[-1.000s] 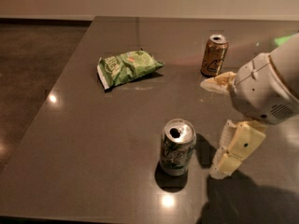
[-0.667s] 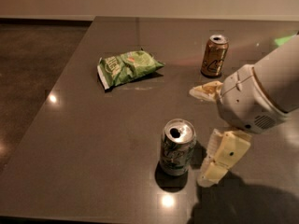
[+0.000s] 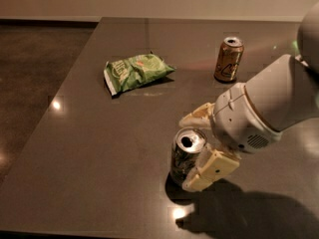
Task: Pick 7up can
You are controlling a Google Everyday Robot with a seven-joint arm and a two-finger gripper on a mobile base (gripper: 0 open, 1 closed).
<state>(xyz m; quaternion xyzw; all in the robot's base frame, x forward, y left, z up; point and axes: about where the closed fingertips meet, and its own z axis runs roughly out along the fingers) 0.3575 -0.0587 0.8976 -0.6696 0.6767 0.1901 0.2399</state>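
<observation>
The 7up can stands upright on the dark table, near the front middle. Its shiny silver top with the pull-tab hole faces up. My gripper comes in from the right. Its two cream fingers are spread on either side of the can, one finger behind it and the other finger in front of it, close against the can's right side. The gripper is open around the can, which still rests on the table.
A gold-brown can stands upright at the back right. A green crinkly chip bag lies at the back middle-left. The table's left edge runs diagonally beside a dark floor. My white arm fills the right side.
My gripper has moved left toward the 7up can, from beside its right to having its fingers on either side of it. The can has not moved.
</observation>
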